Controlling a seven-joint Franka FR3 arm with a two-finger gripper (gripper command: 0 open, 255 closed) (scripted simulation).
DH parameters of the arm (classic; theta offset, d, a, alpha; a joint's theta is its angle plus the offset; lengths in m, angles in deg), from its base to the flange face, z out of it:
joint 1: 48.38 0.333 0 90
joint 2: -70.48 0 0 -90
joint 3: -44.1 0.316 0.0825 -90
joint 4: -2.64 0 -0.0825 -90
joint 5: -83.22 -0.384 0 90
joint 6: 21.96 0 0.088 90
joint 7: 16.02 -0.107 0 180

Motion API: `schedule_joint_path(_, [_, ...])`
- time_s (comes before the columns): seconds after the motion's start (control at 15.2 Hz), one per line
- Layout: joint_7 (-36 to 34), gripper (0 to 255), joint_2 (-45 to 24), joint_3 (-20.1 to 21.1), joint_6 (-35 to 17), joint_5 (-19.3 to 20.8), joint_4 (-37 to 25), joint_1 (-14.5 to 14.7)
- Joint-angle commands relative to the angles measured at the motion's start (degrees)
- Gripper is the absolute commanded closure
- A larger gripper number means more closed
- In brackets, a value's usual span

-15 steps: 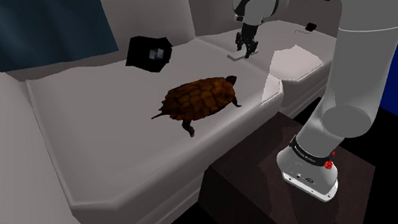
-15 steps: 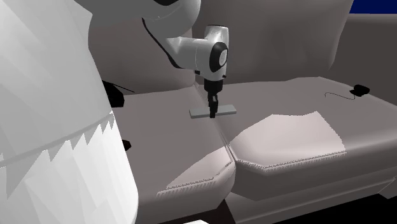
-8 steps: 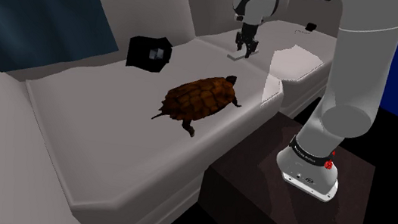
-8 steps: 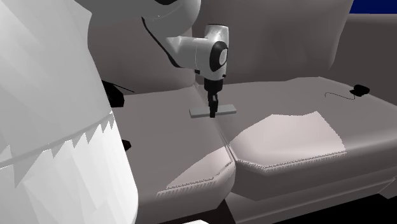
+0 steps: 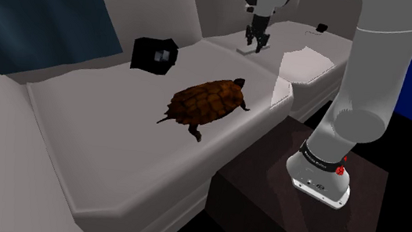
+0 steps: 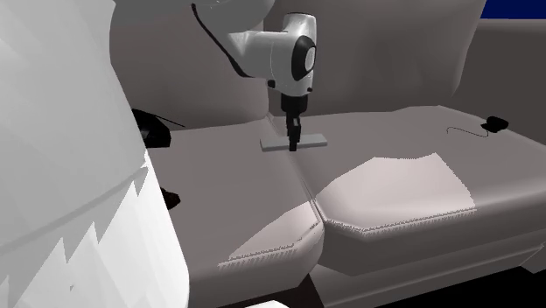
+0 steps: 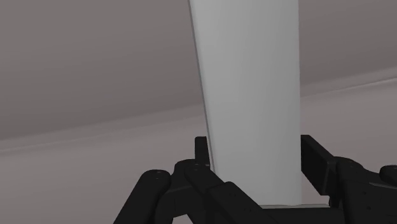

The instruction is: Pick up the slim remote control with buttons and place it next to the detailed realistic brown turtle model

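A slim pale grey remote [image 7: 251,95] is clasped across its width between my black fingers [image 7: 202,153], so my gripper [image 7: 254,162] is shut on it. In the shoulder view the gripper [image 5: 255,42] hangs just above the far sofa seat with the remote [image 5: 245,51] level under it. Seen from the second exterior view, the remote [image 6: 316,139] sticks out on both sides of the gripper [image 6: 294,144], a little above the cushion. The brown turtle [image 5: 204,101] lies on the nearer seat cushion, well short of the gripper.
A black boxy object [image 5: 156,55] sits by the sofa back beside the turtle. A small black item with a thin cable [image 6: 496,123] lies on the far cushion. The grey sofa seat [image 6: 411,188] has a paler patch. The dark stand [image 5: 268,189] borders the sofa's front.
The gripper has risen a little with the remote in it, lifting the remote off the cushion. The turtle has not moved.
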Motion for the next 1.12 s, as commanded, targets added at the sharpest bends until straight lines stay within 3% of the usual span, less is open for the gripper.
schedule_joint_path(0.0, [-0.61,255,1.18,-0.42,1.12,0.98,-0.24,0.44])
schedule_joint_path(1.06, [-3.56,255,6.09,-1.9,11.96,5.37,-7.62,1.68])
